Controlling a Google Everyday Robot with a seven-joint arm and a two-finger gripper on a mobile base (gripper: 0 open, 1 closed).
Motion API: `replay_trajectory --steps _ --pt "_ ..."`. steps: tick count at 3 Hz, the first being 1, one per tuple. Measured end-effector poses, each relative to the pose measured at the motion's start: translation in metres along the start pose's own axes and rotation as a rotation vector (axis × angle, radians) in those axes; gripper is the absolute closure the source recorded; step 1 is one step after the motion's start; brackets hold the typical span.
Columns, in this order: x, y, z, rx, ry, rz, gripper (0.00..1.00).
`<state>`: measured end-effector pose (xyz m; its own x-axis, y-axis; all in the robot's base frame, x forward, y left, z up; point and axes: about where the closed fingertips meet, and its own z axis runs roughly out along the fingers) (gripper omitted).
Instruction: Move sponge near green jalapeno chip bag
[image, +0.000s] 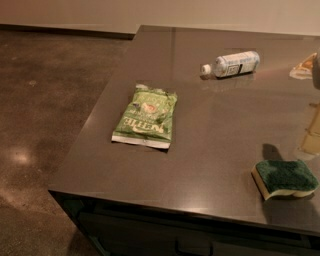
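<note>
Gripper (314, 134): a sliver at the right edge of the bench (215, 145); its grip cannot be told. Sponge (285, 178) lies free by the front-right corner, not yet carried; green jalapeno chip bag (146, 117) lies near the left edge.

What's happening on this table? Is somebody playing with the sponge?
Nothing is touching the sponge right now. It lies alone at the near right corner of the table, far from the green jalapeno chip bag, where it should go. The robot's gripper only peeks in at the right edge. A bottle lies at the back.
</note>
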<state>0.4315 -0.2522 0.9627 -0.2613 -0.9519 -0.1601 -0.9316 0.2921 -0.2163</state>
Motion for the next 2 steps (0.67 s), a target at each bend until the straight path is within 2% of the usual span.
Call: replay_trajectory --steps 1,2 --pt "0.022 0.016 0.012 -0.048 -0.003 0.002 0.0" --pt "0.032 0.041 0.028 -0.105 -0.032 -0.018 0.0"
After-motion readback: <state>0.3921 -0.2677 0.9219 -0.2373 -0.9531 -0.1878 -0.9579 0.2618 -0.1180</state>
